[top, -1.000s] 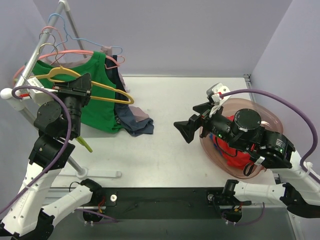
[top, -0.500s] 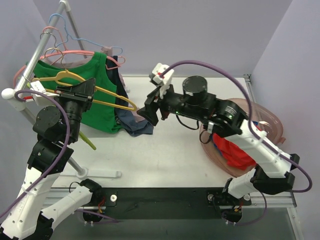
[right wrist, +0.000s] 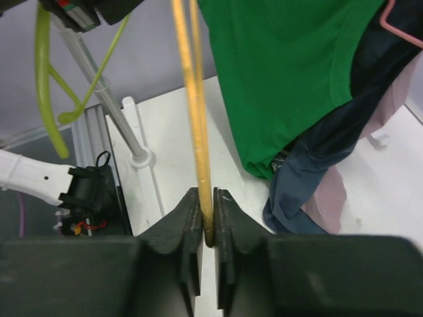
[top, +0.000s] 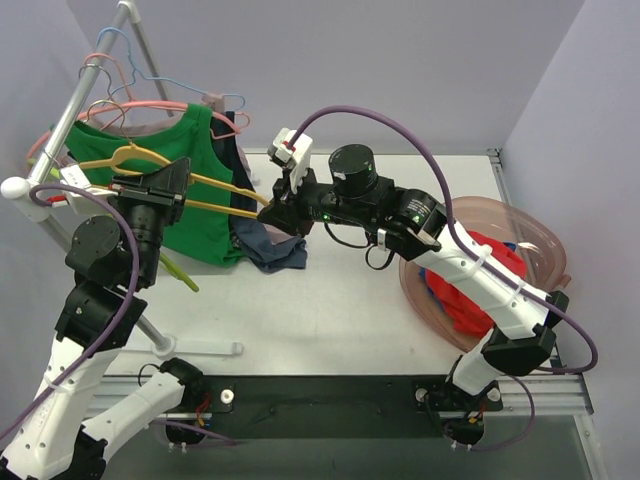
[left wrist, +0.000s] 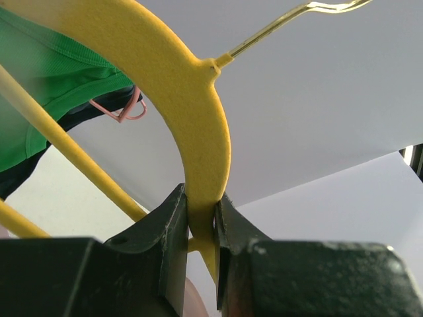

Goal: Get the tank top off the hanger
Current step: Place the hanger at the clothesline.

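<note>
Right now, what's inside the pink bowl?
Red cloth lies bunched up in the bowl. The right arm reaches across it, so whatever is under the arm or under the cloth stays hidden.

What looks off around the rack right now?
Both arms' jaws are shut on the yellow hanger, which looks bare. The green tank top hangs behind it on the rack, seemingly on a pink hanger. The navy garment beside it sags onto the table.
</note>
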`<state>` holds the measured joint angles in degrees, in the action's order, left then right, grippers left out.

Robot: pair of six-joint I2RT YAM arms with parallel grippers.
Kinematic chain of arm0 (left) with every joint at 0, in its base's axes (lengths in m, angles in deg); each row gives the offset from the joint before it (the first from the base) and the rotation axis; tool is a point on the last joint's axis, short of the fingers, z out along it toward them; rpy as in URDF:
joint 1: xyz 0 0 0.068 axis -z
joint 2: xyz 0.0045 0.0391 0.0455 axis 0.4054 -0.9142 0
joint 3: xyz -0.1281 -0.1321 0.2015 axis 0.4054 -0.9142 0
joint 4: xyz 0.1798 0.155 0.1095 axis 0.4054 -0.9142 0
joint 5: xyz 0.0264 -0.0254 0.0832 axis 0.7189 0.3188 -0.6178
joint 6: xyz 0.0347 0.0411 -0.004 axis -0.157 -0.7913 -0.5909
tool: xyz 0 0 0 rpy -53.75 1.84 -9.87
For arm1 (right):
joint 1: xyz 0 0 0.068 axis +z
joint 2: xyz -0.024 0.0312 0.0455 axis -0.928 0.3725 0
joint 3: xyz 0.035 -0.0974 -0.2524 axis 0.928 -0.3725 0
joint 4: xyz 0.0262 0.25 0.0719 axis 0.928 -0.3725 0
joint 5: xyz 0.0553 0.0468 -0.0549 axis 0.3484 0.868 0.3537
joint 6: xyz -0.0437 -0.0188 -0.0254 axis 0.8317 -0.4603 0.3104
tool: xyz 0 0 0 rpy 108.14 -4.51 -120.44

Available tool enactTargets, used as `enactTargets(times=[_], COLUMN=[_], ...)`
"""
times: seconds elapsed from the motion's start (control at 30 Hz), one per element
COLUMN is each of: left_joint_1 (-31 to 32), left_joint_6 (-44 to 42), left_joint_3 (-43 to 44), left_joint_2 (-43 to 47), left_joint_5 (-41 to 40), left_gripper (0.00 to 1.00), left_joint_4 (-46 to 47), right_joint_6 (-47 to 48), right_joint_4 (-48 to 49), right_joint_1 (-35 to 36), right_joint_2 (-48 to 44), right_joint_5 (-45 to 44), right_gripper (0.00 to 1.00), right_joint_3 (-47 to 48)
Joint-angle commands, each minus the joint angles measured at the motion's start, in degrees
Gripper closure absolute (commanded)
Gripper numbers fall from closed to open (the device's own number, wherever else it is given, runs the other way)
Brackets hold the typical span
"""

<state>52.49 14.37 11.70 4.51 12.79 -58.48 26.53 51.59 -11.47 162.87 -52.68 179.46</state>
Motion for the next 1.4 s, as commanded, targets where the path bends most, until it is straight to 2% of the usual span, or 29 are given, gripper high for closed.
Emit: enactTargets(times=[0.0,0.27,0.37,0.5,0.63,0.77,0.9,1.1,1.23,1.37], left_joint_1=[-0.4,-0.4,-0.4,-0.4,-0.4,-0.4,-0.3,-0.3,-0.4,-0.4], left_joint_6=[0.5,0.2,0.3,0.3,0.3,0.3,-0.4,-1.4,-2.0,-2.6], left_joint_3=[-1.0,-2.7,-3.2,-3.6,-3.8,-4.1,-4.1,-3.6,-2.6,-0.1], left_joint_2=[1.7,3.8,4.7,5.3,5.6,5.9,6.5,6.8,7.6,8.1], left_joint_5=[1.2,4.1,5.5,6.3,7.3,8.9,12.8,18.9,21.9,23.4], left_gripper=[1.00,0.99,0.85,0.79,0.63,0.54,0.39,0.22,0.06,0.03], left_joint_4=[3.6,4.9,5.1,4.9,5.0,5.3,5.1,4.2,3.1,3.3], right_joint_6=[-1.6,1.1,1.7,1.6,1.0,0.8,1.1,2.0,2.7,3.5], right_joint_4=[7.9,12.0,13.8,16.6,17.4,17.9,17.6,15.4,14.0,13.6], right_joint_1=[-0.4,0.3,0.4,0.4,0.4,0.4,0.1,0.3,0.9,1.8], right_joint_2=[0.3,-1.5,-2.7,-4.1,-4.1,-4.3,-3.6,-0.4,1.1,2.8], right_joint_5=[2.0,2.5,1.5,0.3,-1.2,-3.2,-3.7,-2.1,-2.2,-2.4], right_gripper=[1.00,1.00,1.00,1.00,1.00,1.00,1.00,1.00,1.00,1.00], right_joint_3=[2.1,-0.1,-1.6,-3.3,-3.2,-3.4,-2.7,1.1,2.1,3.0])
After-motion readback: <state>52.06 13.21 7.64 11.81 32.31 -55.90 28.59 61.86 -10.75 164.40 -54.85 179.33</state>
